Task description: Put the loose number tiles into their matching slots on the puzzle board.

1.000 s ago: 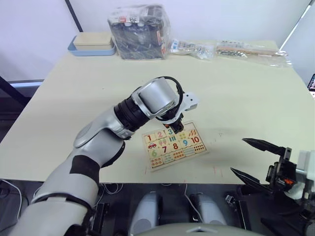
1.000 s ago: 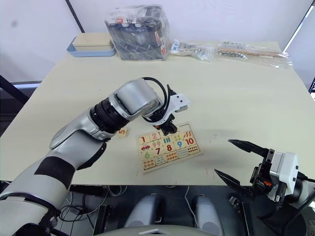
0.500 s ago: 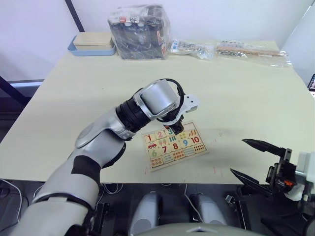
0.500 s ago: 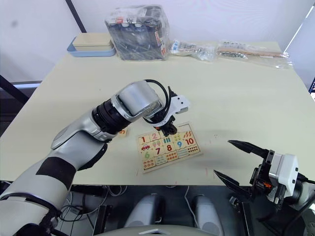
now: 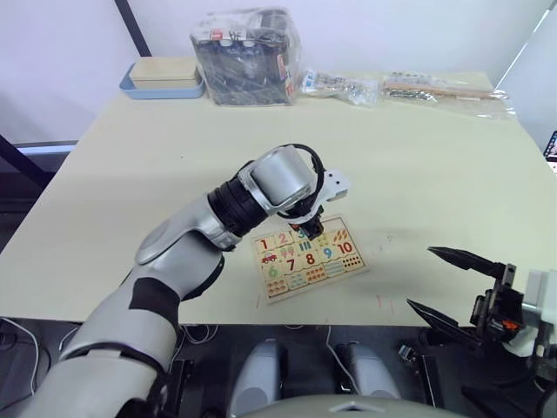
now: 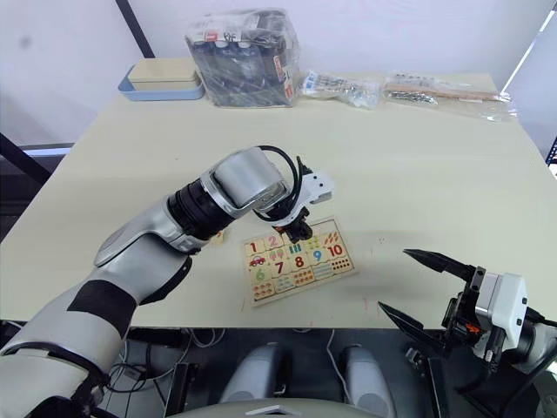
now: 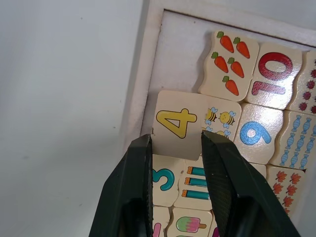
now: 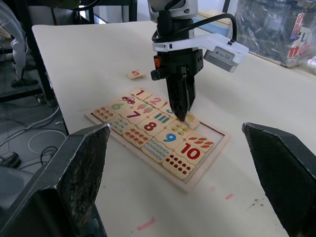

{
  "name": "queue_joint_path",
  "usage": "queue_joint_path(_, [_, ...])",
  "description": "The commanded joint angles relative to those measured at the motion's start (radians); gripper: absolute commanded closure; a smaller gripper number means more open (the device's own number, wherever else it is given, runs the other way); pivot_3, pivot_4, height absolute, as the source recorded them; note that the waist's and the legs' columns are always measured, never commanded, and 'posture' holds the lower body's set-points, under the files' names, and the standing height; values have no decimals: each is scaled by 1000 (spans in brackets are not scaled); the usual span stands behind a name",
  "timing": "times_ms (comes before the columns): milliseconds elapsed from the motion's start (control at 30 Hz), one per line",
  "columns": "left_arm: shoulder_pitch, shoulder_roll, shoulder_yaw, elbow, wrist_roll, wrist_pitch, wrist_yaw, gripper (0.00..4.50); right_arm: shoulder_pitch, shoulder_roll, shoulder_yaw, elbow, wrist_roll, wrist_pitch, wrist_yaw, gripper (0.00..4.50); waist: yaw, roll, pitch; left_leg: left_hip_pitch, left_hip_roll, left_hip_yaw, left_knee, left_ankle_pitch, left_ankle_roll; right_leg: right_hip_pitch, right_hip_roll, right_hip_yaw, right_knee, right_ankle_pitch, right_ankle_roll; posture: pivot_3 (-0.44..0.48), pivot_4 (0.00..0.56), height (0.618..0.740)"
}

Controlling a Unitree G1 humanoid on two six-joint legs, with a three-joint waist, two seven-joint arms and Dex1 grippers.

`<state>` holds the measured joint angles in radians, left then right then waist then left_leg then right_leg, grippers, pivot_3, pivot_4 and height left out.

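1. Since a second ago the left gripper [image 5: 315, 228] has barely shifted: it stays low over the top row of the puzzle board [image 5: 306, 258], and the right gripper [image 6: 416, 284] hangs where it was, off the surface's near edge.
2. The left jaws are clamped on the sides of the 4 tile [image 7: 178, 124], yellow numeral, which sits tilted at its slot in the top row, just beside the bee picture.
3. The right jaws stand wide apart, holding nothing.
4. Readable numerals on the board: 1, 2, 3 along the top row, then 6, 7, 8, 9, 10 below.
5. The empty slot [image 7: 182, 52] at the end of the top row shows plain wood, next to the carrot picture piece.
6. 1 loose tile, the 5 tile [image 8: 135, 74], lies on the surface [image 5: 418, 165] apart from the board, on its left side.
7. The gripper hides part of the top row in the head views.
8. At the far edge: 1 blue-edged tray [image 5: 162, 80], 1 bagged dark box [image 5: 246, 54], 2 clear packets [image 5: 439, 88]; their labels are too small to read.
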<state>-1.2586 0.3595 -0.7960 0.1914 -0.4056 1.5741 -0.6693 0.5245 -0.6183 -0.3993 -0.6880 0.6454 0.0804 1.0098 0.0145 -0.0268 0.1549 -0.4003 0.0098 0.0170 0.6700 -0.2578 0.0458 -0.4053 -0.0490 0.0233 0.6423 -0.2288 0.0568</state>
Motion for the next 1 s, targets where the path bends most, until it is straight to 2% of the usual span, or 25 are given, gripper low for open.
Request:
queue_joint_path(33, [2,-2,-3,-14,13,-7,7,3476,10,5,-7,-32,5,-22,-5,0,0,0,0,0,0,0,0,0,0,0,0,0,0,0,0,0,150,740])
queue_joint_path(1000, [10,-10,-10,-26,32,-3,50,3476,27,10,3,-51,8,-21,-19,0,0,0,0,0,0,0,0,0,0,0,0,0,0,-2,-4,0,150,740])
